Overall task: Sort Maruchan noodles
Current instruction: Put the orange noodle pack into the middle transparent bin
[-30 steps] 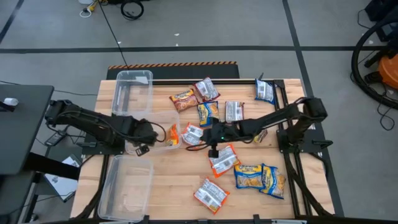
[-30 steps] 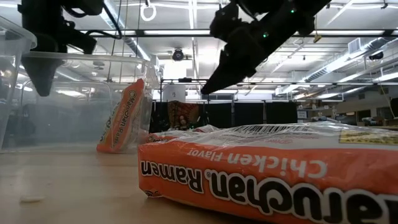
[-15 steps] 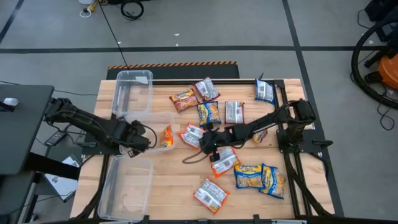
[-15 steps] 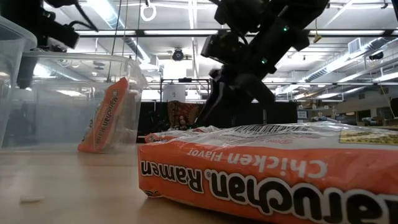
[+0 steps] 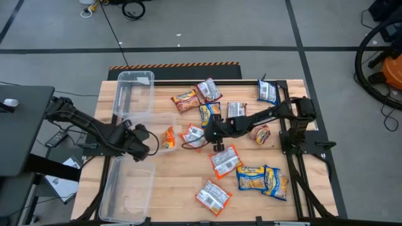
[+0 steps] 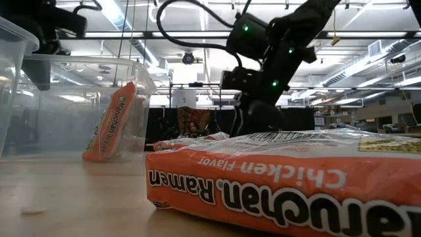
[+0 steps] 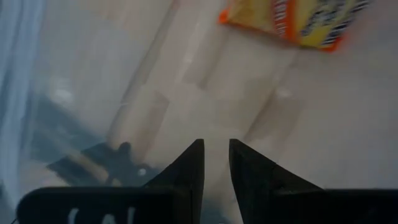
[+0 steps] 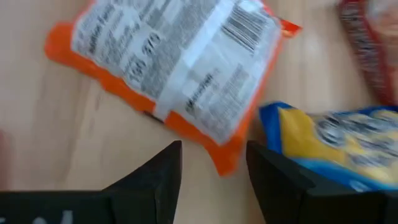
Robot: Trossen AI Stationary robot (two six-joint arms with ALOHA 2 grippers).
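Ramen packets lie scattered over the table's right half. My right gripper hangs open above a face-down orange packet, next to a blue-and-yellow packet, touching neither. One orange packet stands on its edge in the middle clear bin, leaning on the bin's wall. My left gripper is narrowly open over the bin's near left part and holds nothing.
Two more clear bins sit at the far left and near left. Red packets lie toward the far edge. Orange and blue-and-yellow packets lie near; the nearest orange one fills the low view.
My left gripper has stayed almost still over the middle bin. The orange packet in that bin has slid left along with the bin. My right gripper has come down toward the packets at the table's middle.
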